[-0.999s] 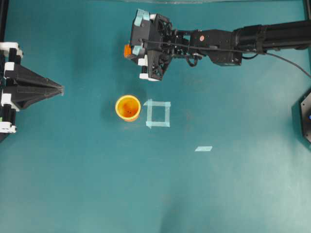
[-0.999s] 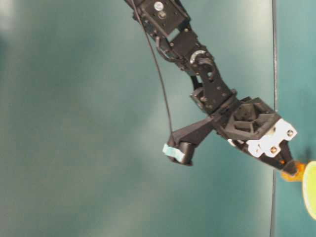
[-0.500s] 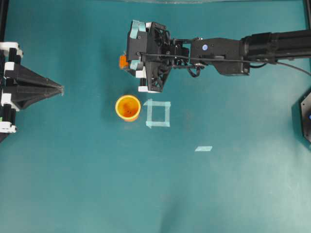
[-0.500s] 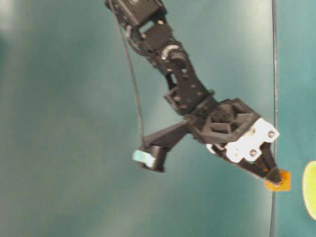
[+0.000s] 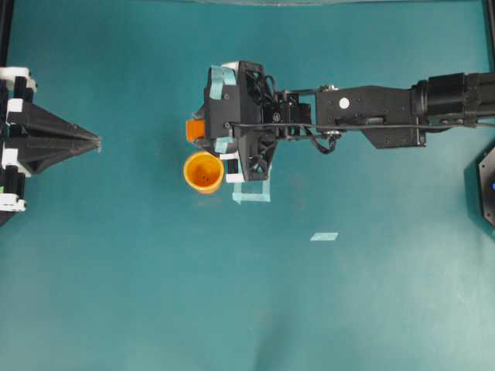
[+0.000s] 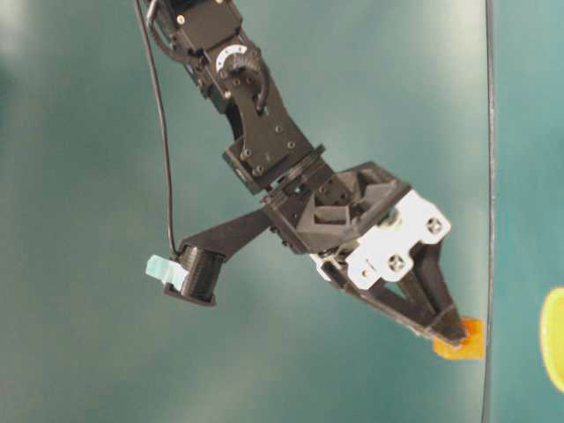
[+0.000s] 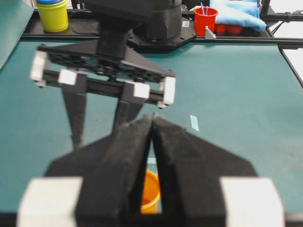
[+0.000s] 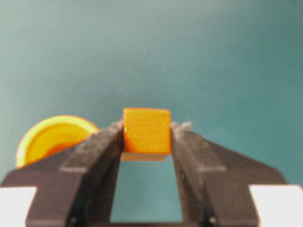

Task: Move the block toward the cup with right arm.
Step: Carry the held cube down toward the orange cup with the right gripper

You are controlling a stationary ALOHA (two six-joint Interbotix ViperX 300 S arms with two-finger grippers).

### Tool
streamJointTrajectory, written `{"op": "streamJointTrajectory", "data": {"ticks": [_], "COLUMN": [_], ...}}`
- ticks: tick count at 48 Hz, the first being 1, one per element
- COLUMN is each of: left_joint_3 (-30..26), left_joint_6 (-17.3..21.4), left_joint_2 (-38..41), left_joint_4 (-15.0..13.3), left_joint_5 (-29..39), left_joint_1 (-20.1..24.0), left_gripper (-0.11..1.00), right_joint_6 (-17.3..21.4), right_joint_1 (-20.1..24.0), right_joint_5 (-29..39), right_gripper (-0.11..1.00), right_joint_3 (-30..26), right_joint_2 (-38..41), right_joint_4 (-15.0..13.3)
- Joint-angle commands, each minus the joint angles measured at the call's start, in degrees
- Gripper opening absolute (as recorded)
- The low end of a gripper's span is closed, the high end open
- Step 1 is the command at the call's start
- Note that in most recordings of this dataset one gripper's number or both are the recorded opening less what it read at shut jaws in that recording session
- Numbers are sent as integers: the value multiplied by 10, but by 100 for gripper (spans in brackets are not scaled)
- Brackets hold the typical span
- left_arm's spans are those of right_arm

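Note:
The small orange block [image 5: 194, 130] [image 8: 147, 128] is pinched between the fingertips of my right gripper [image 5: 201, 131] [image 8: 147, 133], which is shut on it. In the table-level view the block [image 6: 462, 342] hangs at the gripper's tip [image 6: 449, 331], above the surface. The round orange-yellow cup [image 5: 204, 171] [image 8: 51, 136] stands just below the block in the overhead view, and to its left in the right wrist view. My left gripper [image 5: 97, 141] [image 7: 152, 118] rests shut and empty at the left edge, pointing at the cup [image 7: 150, 191].
A pale tape square [image 5: 252, 190] lies right of the cup, half covered by the right gripper. A short tape strip [image 5: 324, 236] lies further right. A yellow tub [image 7: 53, 14], a red cup [image 7: 205, 20] and a blue cloth [image 7: 236, 13] sit beyond the table's far edge.
The right arm has carried the block down the overhead view toward the cup, from well above it to just beside its rim. The left arm has not moved.

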Motion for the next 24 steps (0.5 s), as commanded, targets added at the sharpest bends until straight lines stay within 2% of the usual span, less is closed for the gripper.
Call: {"op": "streamJointTrajectory", "data": {"ticks": [1, 15, 24], "left_joint_3": [-11, -11, -12], "left_joint_6": [-1, -2, -2], "left_joint_2": [4, 4, 4], "left_joint_4": [2, 2, 2], "left_joint_5": [-7, -11, -12], "left_joint_1": [0, 1, 1], "left_gripper": [8, 8, 8], "right_joint_6": [6, 31, 33], "right_joint_1": [9, 35, 47], "right_joint_5": [-2, -2, -2], "right_gripper": [42, 42, 41], "right_joint_3": [-1, 12, 12], "right_joint_2": [-26, -32, -32], "right_joint_4": [6, 7, 7]}}
